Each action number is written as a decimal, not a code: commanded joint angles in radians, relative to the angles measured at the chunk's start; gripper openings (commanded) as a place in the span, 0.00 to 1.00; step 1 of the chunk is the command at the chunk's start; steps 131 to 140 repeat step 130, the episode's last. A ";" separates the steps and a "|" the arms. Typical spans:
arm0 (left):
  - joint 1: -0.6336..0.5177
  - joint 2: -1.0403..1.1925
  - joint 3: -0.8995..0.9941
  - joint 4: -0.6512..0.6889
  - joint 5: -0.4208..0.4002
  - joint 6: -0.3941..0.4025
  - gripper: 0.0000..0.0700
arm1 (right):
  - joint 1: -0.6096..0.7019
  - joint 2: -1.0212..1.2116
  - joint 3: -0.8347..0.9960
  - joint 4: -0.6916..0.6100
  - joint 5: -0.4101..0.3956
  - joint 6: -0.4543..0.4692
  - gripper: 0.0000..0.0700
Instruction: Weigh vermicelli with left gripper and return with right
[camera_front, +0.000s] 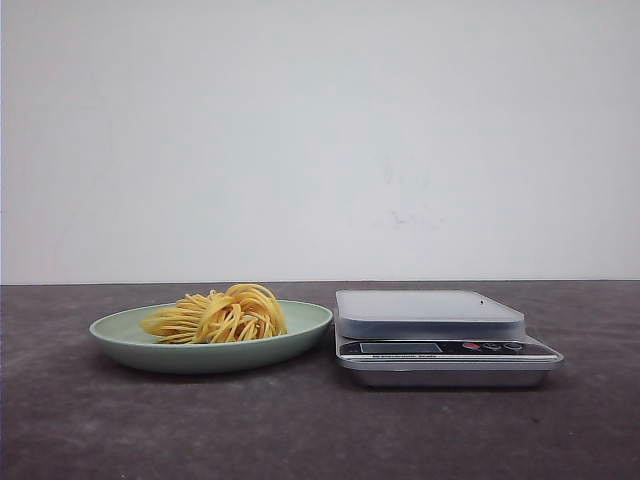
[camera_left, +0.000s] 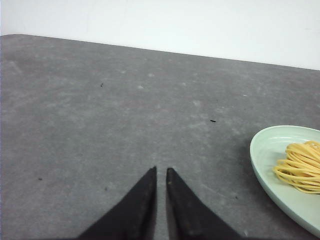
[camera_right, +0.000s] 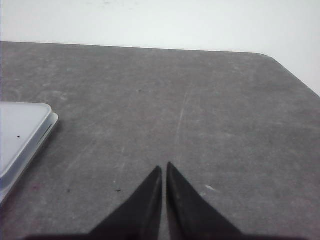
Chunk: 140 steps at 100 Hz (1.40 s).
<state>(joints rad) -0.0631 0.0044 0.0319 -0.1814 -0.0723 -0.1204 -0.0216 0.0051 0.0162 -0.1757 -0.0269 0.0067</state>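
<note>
The vermicelli (camera_front: 217, 315), a coiled yellow-orange nest, lies on a pale green plate (camera_front: 120, 330) left of centre in the front view. A silver kitchen scale (camera_front: 430, 318) stands just right of the plate, its platform bare. Neither gripper shows in the front view. In the left wrist view my left gripper (camera_left: 160, 171) is shut and empty over bare table, with the plate (camera_left: 265, 155) and the vermicelli (camera_left: 300, 167) off to one side. In the right wrist view my right gripper (camera_right: 164, 167) is shut and empty over bare table, the scale's corner (camera_right: 22, 132) at the frame edge.
The table is dark grey and ends at a white wall behind. Its rounded far corners show in both wrist views.
</note>
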 joint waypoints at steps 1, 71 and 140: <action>0.000 -0.001 -0.018 -0.006 0.002 0.003 0.00 | -0.002 -0.001 -0.003 0.003 -0.002 0.008 0.01; 0.000 -0.001 -0.018 -0.006 0.002 0.003 0.00 | -0.001 -0.001 -0.003 0.021 0.000 0.008 0.01; 0.000 -0.001 -0.018 -0.006 0.002 0.003 0.00 | -0.001 -0.001 -0.003 0.021 0.000 0.008 0.01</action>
